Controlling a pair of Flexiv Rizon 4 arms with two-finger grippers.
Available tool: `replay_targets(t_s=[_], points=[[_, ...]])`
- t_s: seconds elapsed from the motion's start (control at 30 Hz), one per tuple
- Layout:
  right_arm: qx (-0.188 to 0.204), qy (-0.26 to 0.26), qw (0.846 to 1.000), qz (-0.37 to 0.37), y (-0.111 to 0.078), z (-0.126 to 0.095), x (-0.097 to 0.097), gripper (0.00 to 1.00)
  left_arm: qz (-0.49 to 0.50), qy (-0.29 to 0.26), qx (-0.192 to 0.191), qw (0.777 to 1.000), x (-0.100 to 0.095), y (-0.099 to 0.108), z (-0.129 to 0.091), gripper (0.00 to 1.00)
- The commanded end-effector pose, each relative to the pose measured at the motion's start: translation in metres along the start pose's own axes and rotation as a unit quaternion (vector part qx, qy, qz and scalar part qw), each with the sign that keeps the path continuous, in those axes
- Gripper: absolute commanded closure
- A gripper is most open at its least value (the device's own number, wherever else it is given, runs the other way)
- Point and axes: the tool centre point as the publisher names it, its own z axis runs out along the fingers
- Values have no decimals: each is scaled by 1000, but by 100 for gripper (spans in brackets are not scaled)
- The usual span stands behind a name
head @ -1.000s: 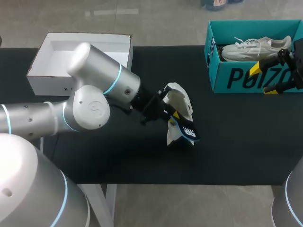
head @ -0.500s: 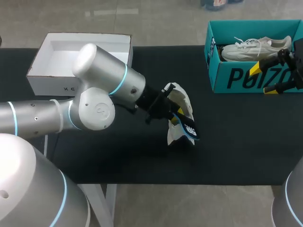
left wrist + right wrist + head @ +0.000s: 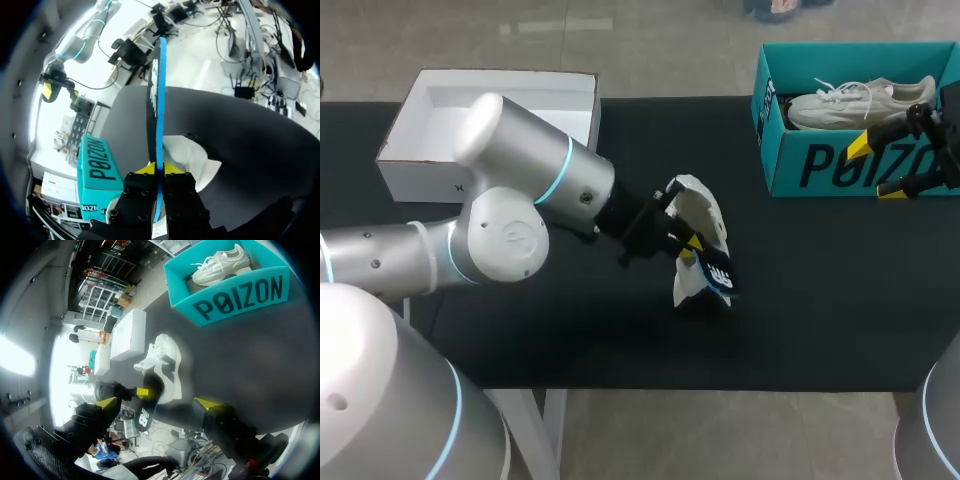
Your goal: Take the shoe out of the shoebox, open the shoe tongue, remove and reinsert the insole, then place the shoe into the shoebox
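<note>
A white shoe [image 3: 698, 222] lies on the black table [image 3: 520, 330] near the middle. My left gripper [image 3: 688, 247] is at the shoe's opening, shut on a dark blue insole [image 3: 717, 273] that sticks out toward the front. In the left wrist view the insole [image 3: 156, 95] stands edge-on between the yellow fingertips [image 3: 145, 169], with the shoe [image 3: 195, 157] just beyond. My right gripper [image 3: 876, 168] hangs open in front of the teal shoebox [image 3: 820, 165]. From the right wrist I see the shoe [image 3: 167, 362] and the insole [image 3: 145, 417] ahead of that open gripper [image 3: 157, 403].
The teal shoebox [image 3: 240, 295] at the back right holds a second white shoe [image 3: 860, 100]. A white open box [image 3: 490, 120] stands at the back left. The table's front edge runs close below the held insole.
The left arm's elbow swung slightly right and back again. The insole stays in the left gripper, shifted only a little. The right arm has not moved.
</note>
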Motion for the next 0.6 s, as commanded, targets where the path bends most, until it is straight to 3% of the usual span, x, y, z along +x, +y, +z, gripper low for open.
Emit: replay_targets(t_s=[0.03, 0.47, 0.6], points=[[0, -1, 1000, 1, 0, 1, 0, 0, 4, 5, -16, 1000, 3, 8, 8, 100], [0, -1, 1000, 1, 0, 1, 0, 0, 50, 0, -124, 991, 3, 44, 28, 100], [0, -1, 1000, 1, 0, 1, 0, 0, 34, -12, -128, 991, -1, 52, 25, 100]])
